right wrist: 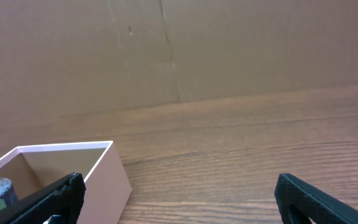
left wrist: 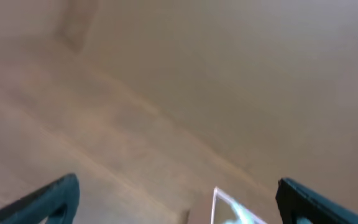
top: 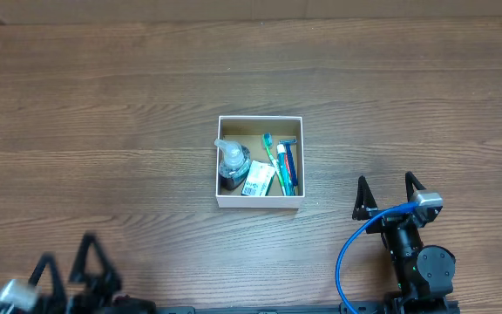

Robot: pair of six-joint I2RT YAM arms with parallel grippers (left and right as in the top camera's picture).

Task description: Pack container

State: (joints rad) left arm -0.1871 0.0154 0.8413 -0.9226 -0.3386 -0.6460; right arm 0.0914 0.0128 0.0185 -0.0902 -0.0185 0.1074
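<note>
Two black two-finger grippers sit near the table's front edge: the blurred left gripper (top: pixel 66 266) and the right gripper (top: pixel 386 183), both spread apart and empty. One small square white cardboard container (top: pixel 260 202) stands mid-table on the brown wooden table (top: pixel 103 105). It holds one clear pump bottle (top: pixel 232 162), one white packet (top: pixel 258 181) and what look like three slim green-and-blue toiletries (top: pixel 284 166).

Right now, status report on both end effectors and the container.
Left end effector open, empty. Right end effector open, empty. Container upright, holding pump bottle, toothbrush, packet. Nothing blocking it.
</note>
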